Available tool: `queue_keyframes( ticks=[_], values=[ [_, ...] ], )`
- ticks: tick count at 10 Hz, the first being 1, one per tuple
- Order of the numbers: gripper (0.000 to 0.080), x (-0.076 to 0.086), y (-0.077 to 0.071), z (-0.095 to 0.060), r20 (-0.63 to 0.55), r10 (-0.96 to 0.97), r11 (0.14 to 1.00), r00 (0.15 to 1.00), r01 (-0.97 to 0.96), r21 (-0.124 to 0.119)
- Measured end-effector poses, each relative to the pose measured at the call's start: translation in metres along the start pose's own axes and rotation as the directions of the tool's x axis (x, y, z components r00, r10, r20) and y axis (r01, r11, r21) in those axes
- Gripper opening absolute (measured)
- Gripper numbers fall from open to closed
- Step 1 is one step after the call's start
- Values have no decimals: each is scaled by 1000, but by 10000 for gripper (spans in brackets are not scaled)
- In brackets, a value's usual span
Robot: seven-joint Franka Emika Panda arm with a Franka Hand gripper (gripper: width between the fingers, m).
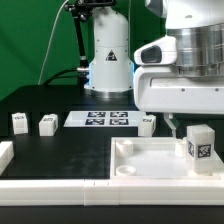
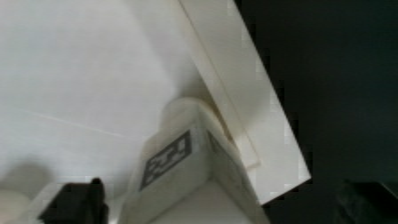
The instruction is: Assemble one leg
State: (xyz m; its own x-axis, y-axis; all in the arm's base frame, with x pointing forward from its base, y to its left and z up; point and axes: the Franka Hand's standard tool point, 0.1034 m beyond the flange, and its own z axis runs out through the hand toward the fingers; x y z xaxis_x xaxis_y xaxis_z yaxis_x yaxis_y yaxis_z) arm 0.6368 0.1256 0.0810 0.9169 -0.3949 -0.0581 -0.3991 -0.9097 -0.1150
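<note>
Wrist view: gripper released, jaws spread wide and holding nothing. The two dark fingertips stand well apart. Between them, touching neither, is the leg, a small white rectangular post with a black-and-white square tag on one face. It stands on the white tabletop, close against that part's edge, with dark table beyond. Exterior view: the leg is upright at roughly 4 o'clock from the gripper, tag toward the camera, near the tabletop's corner on the exterior view's right. Only one thin finger shows here, so the jaw gap reads from the wrist view alone. Only the exterior view shows the rest. Out at 9 o'clock lie three spare legs along the black table, and the marker board lies among them.
</note>
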Motion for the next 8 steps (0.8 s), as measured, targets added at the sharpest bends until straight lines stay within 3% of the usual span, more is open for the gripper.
queue_keyframes(
  ticks=[3, 5, 7, 8],
  values=[
    [649, 3, 4, 0, -3, -308, 951, 951, 308, -5],
    [649, 9, 4, -2, -29, -503, 864, 864, 502, -36],
    [649, 9, 5, -1, -35, -512, 859, 858, 511, -37],
    [560, 9, 5, -1, -35, -512, 859, 858, 511, -37]
  ],
)
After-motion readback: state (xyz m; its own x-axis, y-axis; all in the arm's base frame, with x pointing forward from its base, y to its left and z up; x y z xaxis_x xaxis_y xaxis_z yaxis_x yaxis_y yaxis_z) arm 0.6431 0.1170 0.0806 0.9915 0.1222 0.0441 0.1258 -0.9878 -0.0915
